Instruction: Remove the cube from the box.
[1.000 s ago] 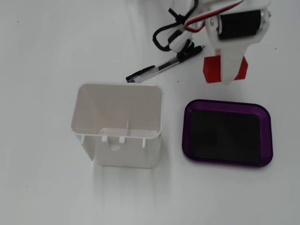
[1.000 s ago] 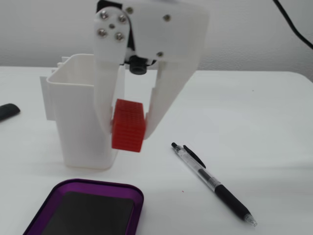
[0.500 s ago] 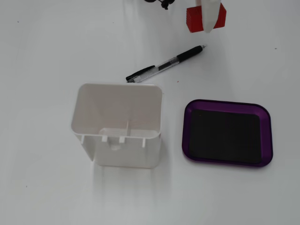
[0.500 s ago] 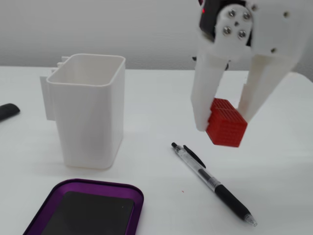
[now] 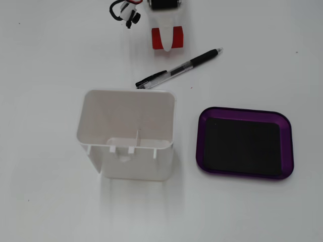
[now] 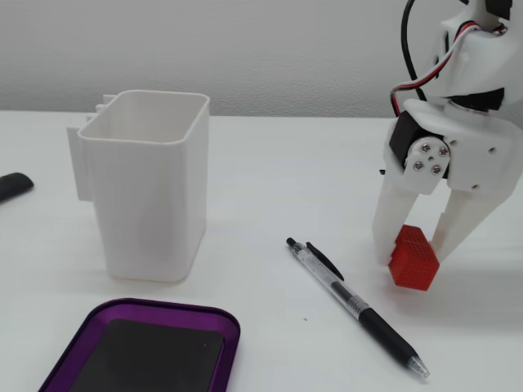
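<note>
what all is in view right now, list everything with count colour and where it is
cube: one, red, between the gripper's fingers, low over or on the table, beside the pen's middle, outside the tray
box: one, purple rim with black inside, nothing in it, right of the white container in the top-down fixed view
white container: one, white, open-topped, standing upright near the middle of the table
pen: one, clear barrel with black grip and clip, lying between the container and the cube
dark object: one, black, at the left edge of the low fixed view, cut off, cannot tell what it is
table: one, white
gripper: one, white, shut on the cube
</note>
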Controlling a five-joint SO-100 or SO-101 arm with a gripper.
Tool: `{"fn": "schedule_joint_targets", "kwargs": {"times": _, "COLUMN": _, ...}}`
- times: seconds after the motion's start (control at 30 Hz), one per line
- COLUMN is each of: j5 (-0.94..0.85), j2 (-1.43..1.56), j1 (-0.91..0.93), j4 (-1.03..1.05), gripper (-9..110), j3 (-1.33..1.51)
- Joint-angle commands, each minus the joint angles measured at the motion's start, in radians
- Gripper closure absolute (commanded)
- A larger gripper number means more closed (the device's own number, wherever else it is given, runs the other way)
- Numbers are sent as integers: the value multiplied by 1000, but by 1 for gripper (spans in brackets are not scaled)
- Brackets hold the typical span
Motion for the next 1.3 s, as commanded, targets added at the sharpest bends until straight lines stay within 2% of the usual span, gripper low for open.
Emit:
{"fn": "schedule_joint_targets", "kwargs": {"times": 0.0, "j5": -9, "j2": 46, "j1": 12, "j4": -17, "gripper": 102, "j3": 15}}
{"fn": "schedule_joint_targets", "kwargs": {"times": 0.27, "j5": -9, "j2": 49, "j1": 2, "j4": -17, "gripper": 101, "j3": 52}}
{"fn": "schedule_joint_targets", "kwargs": {"times": 0.63, "j5": -8, "j2": 54, "j1": 0, "j4": 14, "gripper": 82, "j3": 37}}
{"fn": "schedule_joint_targets", "kwargs": {"times": 0.87, "j5": 5, "j2": 81, "j1": 43, "j4": 187, "gripper": 80, "j3": -199}}
{"fn": "schedule_joint_targets", "kwargs": {"times": 1.1, "j5": 5, "j2": 417, "j1": 78, "j4": 316, "gripper": 81, "j3": -319}}
{"fn": "schedule_joint_targets", "kwargs": {"times": 1.27, "j5": -8, "j2": 781, "j1": 84, "j4": 305, "gripper": 81, "j3": -110}}
